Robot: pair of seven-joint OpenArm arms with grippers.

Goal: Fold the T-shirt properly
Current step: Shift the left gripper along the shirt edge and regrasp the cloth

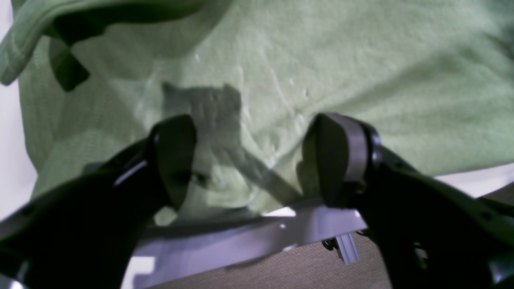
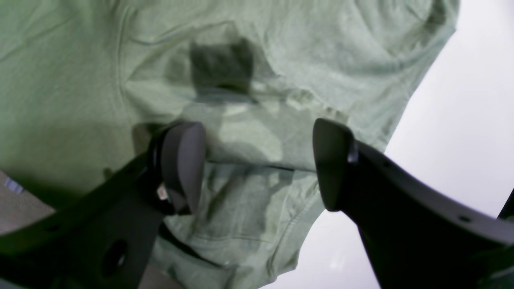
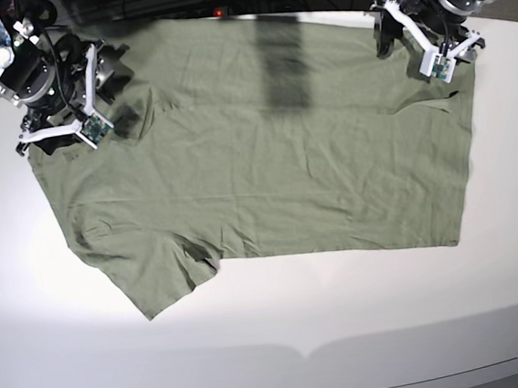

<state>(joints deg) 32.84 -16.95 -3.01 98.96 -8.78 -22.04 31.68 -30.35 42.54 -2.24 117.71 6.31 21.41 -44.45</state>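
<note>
Green T-shirt (image 3: 266, 175) lying flat on the white counter (image 3: 272, 330), left end effector (image 1: 249, 160) partly open over the shirt's hem corner, right end effector (image 2: 257, 164) wide open over its sleeve, neither holding anything

T-shirt (image 3: 266, 175) neck label hidden

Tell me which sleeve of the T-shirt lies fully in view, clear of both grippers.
The sleeve on the T-shirt's near edge, spread flat on the table; the other one lies by the right gripper.
</note>
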